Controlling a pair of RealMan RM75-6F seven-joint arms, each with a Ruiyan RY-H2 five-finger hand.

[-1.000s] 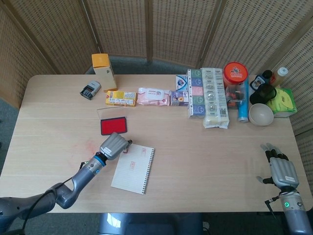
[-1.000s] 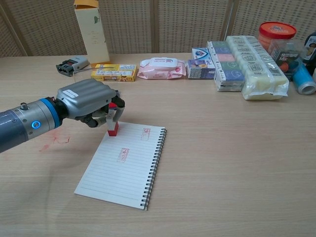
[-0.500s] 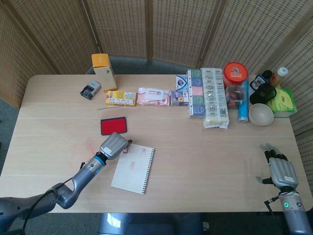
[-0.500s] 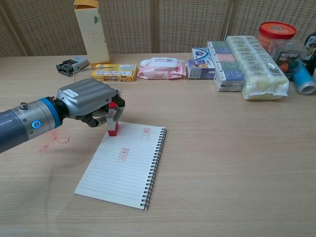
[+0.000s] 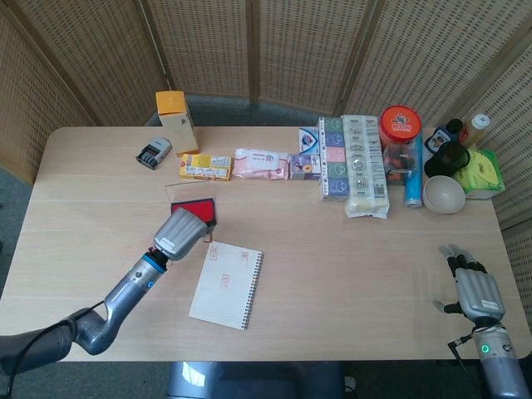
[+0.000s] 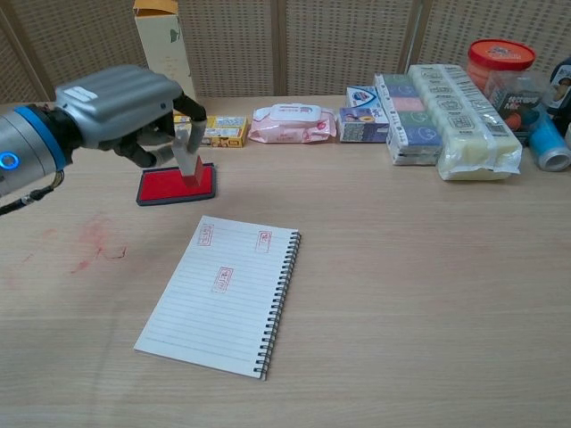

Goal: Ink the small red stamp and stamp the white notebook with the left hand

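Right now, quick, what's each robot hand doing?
Left hand: holding the small red stamp over the notebook's top-left corner.
Right hand: open, holding nothing.

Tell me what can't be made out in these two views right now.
- Small red stamp: hidden under the left hand in head view.
- Stamp's height over the notebook: unclear in chest view.
- Stamped marks on the white notebook: too small to read.
- Right hand: absent from chest view.
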